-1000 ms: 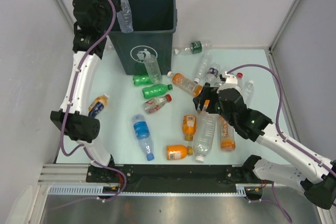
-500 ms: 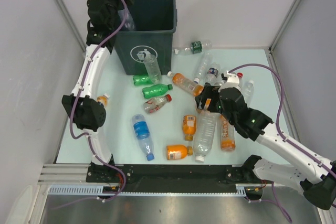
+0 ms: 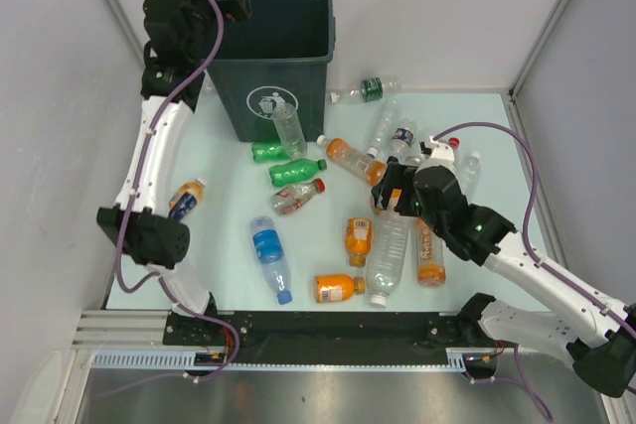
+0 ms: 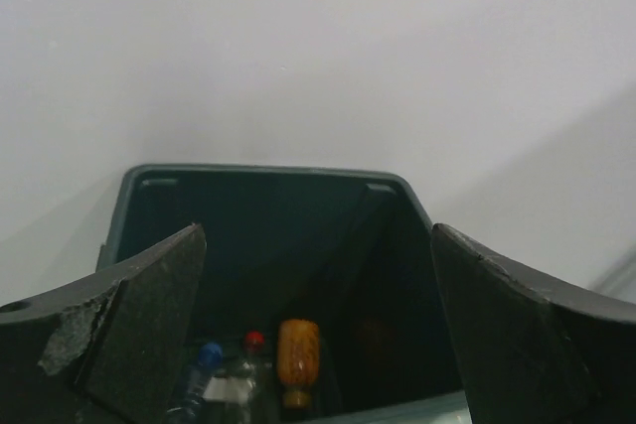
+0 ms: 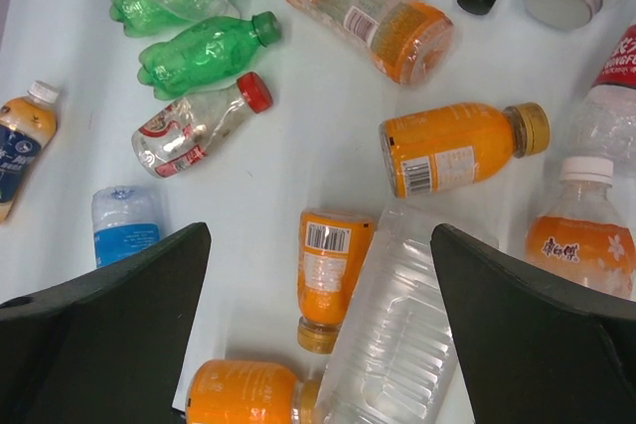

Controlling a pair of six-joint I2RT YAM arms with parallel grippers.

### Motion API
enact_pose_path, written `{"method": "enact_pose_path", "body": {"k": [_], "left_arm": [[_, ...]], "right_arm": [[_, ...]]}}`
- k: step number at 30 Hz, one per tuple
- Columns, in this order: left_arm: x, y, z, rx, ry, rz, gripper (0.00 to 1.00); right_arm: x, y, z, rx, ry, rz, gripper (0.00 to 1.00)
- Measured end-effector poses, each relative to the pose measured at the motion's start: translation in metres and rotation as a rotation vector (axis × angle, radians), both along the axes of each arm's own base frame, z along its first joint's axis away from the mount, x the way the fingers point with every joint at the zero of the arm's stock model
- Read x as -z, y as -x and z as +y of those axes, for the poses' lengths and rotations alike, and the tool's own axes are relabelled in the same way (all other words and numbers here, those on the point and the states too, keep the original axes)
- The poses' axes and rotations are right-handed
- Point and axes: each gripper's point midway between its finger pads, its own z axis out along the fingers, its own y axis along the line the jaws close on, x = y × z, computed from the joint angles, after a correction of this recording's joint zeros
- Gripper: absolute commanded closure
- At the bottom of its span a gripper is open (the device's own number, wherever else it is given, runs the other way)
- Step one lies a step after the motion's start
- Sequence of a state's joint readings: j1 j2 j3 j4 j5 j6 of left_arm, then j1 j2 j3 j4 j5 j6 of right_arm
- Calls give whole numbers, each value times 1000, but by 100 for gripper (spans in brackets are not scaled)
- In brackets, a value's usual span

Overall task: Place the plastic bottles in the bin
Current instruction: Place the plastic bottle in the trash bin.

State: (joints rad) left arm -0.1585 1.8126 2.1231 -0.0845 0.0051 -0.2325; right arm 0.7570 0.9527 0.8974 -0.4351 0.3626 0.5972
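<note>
Left wrist view, left hand [image 4: 314, 240] spread empty over bin [image 4: 268, 170], right hand [image 5: 318, 237] spread empty above plastic bottles [image 5: 462, 151].

Bin [image 3: 248, 76] far left on table [image 3: 229, 198], bottles [image 3: 386, 257] scattered before it, some inside.
</note>
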Motion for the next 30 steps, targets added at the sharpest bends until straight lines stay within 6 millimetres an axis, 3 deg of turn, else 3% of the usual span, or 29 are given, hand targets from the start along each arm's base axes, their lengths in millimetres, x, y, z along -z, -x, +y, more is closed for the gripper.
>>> {"method": "enact_pose_path", "body": {"k": [5,10,17,23,26,30], "left_arm": [[-4,59,-4,75,7,51,0],[29,112,-3,112,16,148,0],[127,173,-2,153,18,373,0],[205,211,-7,209,9,555,0],[235,225,-18,256,3,627,0],[273,251,-49,359,-43,720,0]], "right_arm": [[12,6,-6,16,19,55,3],[29,16,-13,33,48,131,4],[44,33,-16,30,98,194,4],[53,37,-9,12,129,213,4],[61,35,-7,15,155,229,4],[64,33,-5,17,164,231,4]]}}
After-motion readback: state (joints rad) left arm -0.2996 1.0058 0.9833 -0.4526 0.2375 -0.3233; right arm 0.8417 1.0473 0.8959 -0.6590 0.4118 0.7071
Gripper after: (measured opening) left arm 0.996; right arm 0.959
